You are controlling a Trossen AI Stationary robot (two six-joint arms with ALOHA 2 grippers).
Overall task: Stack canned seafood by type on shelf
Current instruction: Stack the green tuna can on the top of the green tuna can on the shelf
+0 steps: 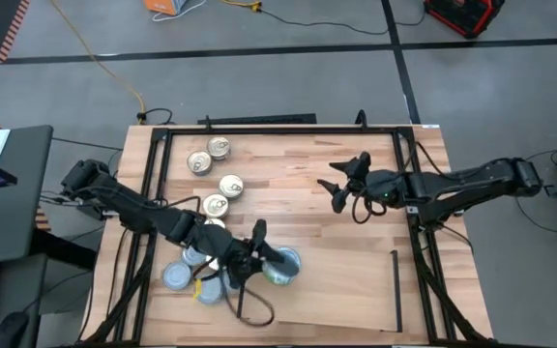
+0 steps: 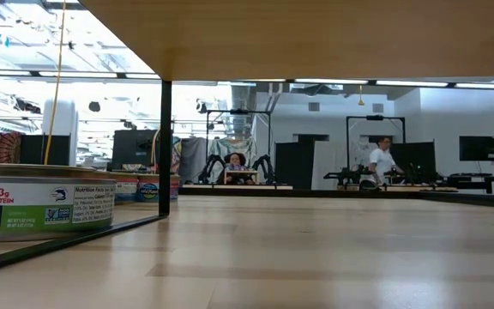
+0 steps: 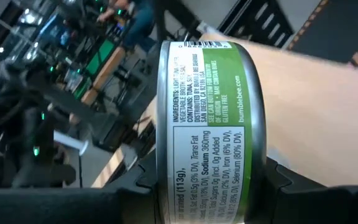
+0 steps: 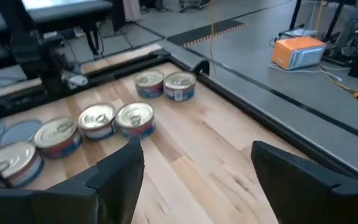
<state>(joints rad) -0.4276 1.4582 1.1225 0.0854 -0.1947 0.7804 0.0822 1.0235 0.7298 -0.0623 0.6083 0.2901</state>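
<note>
- While the left pincer (image 3: 210, 180) clamps a green-labelled tin (image 3: 207, 124) across its round side wall, holding it high over the shelf (image 1: 356, 290), the right pincer (image 4: 194, 165) hangs with its fingers spread and nothing between them, over the middle of the bench (image 1: 288, 159).
- Just behind the left pincer lies a cluster of silvery-blue tins (image 1: 177, 275); ahead of the right pincer lie the gold-lidded tins (image 4: 135, 118), loosely scattered.
- Such a tin is probably stiff, fairly heavy for its size and smooth on the wall, so a hold across the widest part, fingers square to the label, should keep it from slipping or tilting.
- A black frame rail (image 4: 253, 102) runs beyond the gold tins, limiting reach on that side.
- Between the two pincers the board is bare, which leaves room for stacks.
</note>
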